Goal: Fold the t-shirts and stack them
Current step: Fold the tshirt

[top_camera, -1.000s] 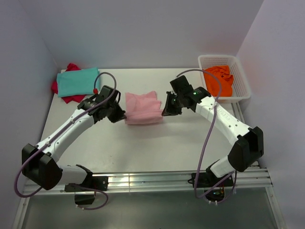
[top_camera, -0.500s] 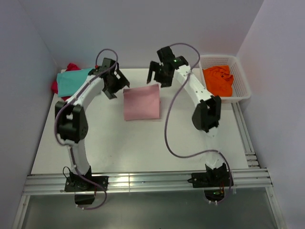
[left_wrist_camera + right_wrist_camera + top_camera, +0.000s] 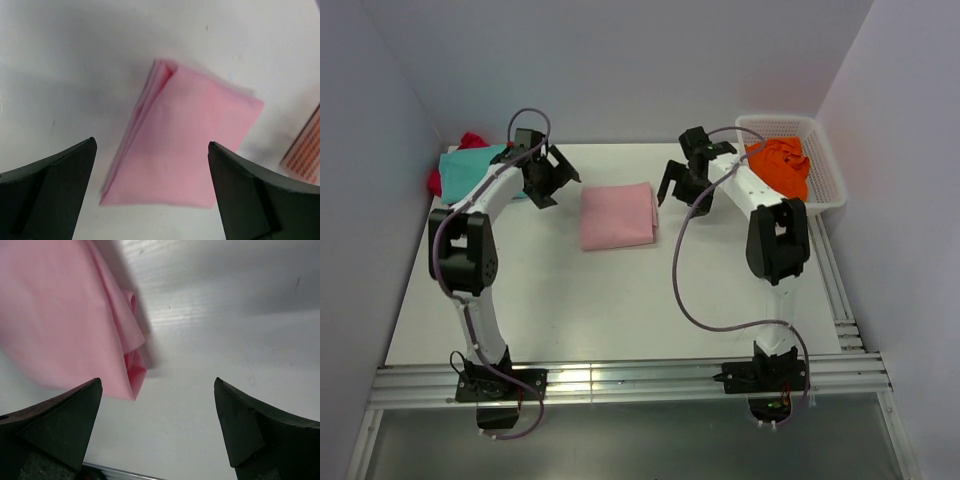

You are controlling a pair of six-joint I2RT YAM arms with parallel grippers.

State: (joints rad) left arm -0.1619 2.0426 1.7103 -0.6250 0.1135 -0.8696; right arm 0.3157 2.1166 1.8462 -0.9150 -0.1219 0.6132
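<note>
A pink t-shirt (image 3: 617, 216), folded into a flat rectangle of soft fabric, lies alone in the middle of the white table (image 3: 570, 300). Its layered edges show along one side in the left wrist view, and a small rolled fold shows at one corner in the right wrist view. The left gripper (image 3: 558, 180) hovers just off the shirt's far left corner and the right gripper (image 3: 683, 198) just off its far right corner. Both have their jaws spread wide with nothing between them, and each wrist camera looks down through the gap at cloth and bare table. Neither gripper touches the cloth, which suggests the folding of this shirt is done and the arms are held clear so as not to drag the layers apart. At the far left corner a folded teal t-shirt (image 3: 480, 170) rests on top of a red garment (image 3: 470, 140). This looks like the stack in progress, so the pink one probably belongs there next. Lifting it would call for a grip under all the layers on one side, or the fold may slip open. At the far right a white plastic mesh basket (image 3: 832, 175) holds a crumpled orange t-shirt (image 3: 780, 165), not yet folded.
</note>
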